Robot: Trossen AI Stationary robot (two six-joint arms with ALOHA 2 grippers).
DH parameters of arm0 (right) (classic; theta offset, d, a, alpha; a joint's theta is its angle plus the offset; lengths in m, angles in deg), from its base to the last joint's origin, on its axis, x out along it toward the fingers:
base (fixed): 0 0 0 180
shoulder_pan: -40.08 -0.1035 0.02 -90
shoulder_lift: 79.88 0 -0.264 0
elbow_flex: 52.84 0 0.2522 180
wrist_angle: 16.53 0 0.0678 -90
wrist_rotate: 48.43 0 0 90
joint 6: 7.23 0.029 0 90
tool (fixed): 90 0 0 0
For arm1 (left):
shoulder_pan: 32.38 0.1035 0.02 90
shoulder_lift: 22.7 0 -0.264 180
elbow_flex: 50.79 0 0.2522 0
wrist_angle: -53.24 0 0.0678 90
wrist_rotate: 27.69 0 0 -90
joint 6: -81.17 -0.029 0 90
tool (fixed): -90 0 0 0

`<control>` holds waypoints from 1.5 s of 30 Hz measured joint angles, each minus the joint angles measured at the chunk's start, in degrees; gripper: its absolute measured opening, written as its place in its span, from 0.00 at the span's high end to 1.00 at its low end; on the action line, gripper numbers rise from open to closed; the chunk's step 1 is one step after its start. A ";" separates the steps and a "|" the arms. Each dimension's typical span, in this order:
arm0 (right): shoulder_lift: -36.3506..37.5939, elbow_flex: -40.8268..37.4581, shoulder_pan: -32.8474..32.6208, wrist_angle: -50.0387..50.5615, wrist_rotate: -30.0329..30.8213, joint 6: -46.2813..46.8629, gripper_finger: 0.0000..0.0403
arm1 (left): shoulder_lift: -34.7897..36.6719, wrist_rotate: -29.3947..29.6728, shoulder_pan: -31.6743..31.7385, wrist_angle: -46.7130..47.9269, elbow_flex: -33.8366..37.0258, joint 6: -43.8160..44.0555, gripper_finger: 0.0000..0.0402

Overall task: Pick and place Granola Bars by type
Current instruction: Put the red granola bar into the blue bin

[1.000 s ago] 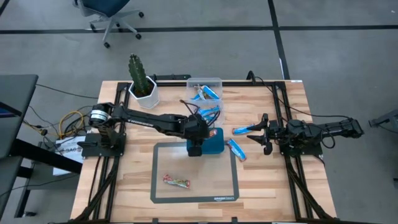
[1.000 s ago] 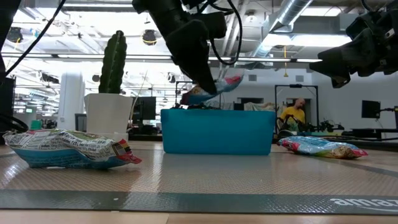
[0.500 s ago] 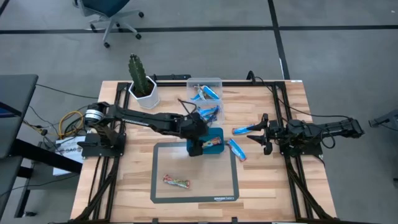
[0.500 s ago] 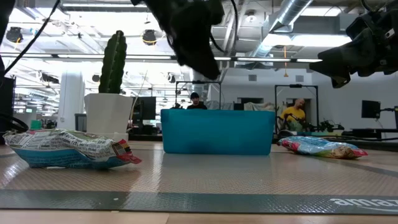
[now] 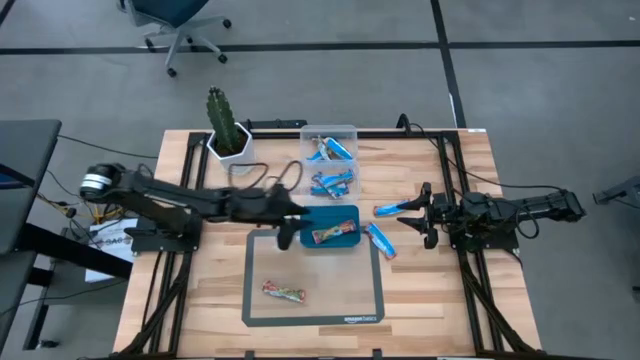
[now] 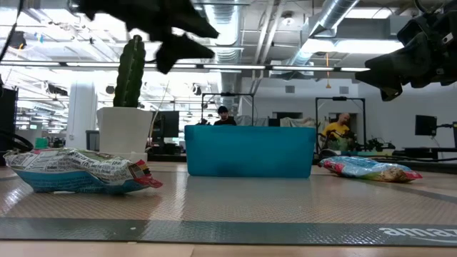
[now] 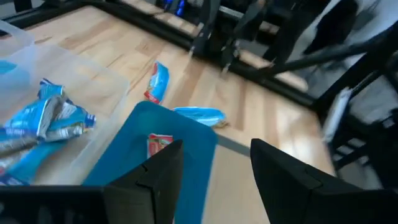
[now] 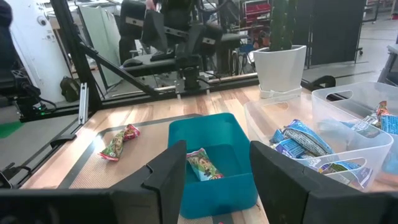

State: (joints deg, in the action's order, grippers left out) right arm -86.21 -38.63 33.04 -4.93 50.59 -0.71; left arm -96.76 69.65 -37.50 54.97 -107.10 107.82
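A teal tray (image 5: 350,216) sits at the table's middle with one multicoloured granola bar (image 5: 335,234) lying flat in it. Another multicoloured bar (image 5: 283,291) lies on the grey-edged mat (image 5: 247,290). Two blue bars (image 5: 388,210) (image 5: 380,241) lie on the wood to the right of the tray. Behind the tray, a clear box (image 5: 347,133) holds several blue bars. My left gripper (image 5: 285,233) hangs open just left of the tray, with nothing between its fingers (image 7: 158,180). My right gripper (image 5: 420,215) waits open at the right, beside the two blue bars.
A cactus in a white pot (image 5: 228,135) stands at the far left corner. Black frame rails run along the table's left and right sides. Bare wood shows around the mat and near the front edge.
My left gripper has let go of the multicoloured bar, which has dropped into the teal tray and lies flat there. The gripper has then drawn back toward the table's left edge, risen a little and tipped from pointing down toward level.
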 joint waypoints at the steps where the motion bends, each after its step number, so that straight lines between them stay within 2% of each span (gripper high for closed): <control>1: -0.02 0.00 0.02 0.00 0.01 0.00 0.58 | 1.83 0.02 -0.39 -1.66 2.24 0.92 0.55; 5: -0.01 0.00 0.00 0.00 0.01 0.00 0.58 | 10.10 -0.60 -2.37 -5.92 11.06 3.63 0.55; 10: -0.01 0.00 0.01 -0.01 0.01 0.00 0.57 | 21.70 -3.97 -4.83 -5.66 19.25 5.53 0.55; 16: 0.00 0.00 0.00 0.00 0.00 0.00 0.58 | 32.74 -5.82 -8.22 4.74 21.62 3.61 0.55; 20: 0.00 0.00 0.00 0.00 -0.01 0.00 0.58 | 35.80 -5.97 -12.72 10.66 21.62 1.37 0.55; 24: 0.00 0.00 0.02 0.00 -0.01 0.00 0.57 | 34.50 -5.94 -18.39 16.51 20.41 -0.50 0.55; 30: -0.02 0.00 0.01 0.00 0.01 0.01 0.58 | 26.45 -5.10 -24.50 23.97 15.67 -4.98 0.55; 34: 0.00 0.00 0.02 0.00 0.01 0.00 0.58 | 20.28 -4.77 -26.78 26.62 12.90 -6.47 0.55; 45: -0.01 0.00 0.01 0.00 0.01 0.00 0.58 | 7.92 1.41 -30.23 35.31 4.40 -7.76 0.55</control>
State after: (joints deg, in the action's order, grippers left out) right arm -86.21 -38.63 33.04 -4.93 50.60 -0.71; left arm -88.84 71.06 -67.73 90.27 -102.71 100.07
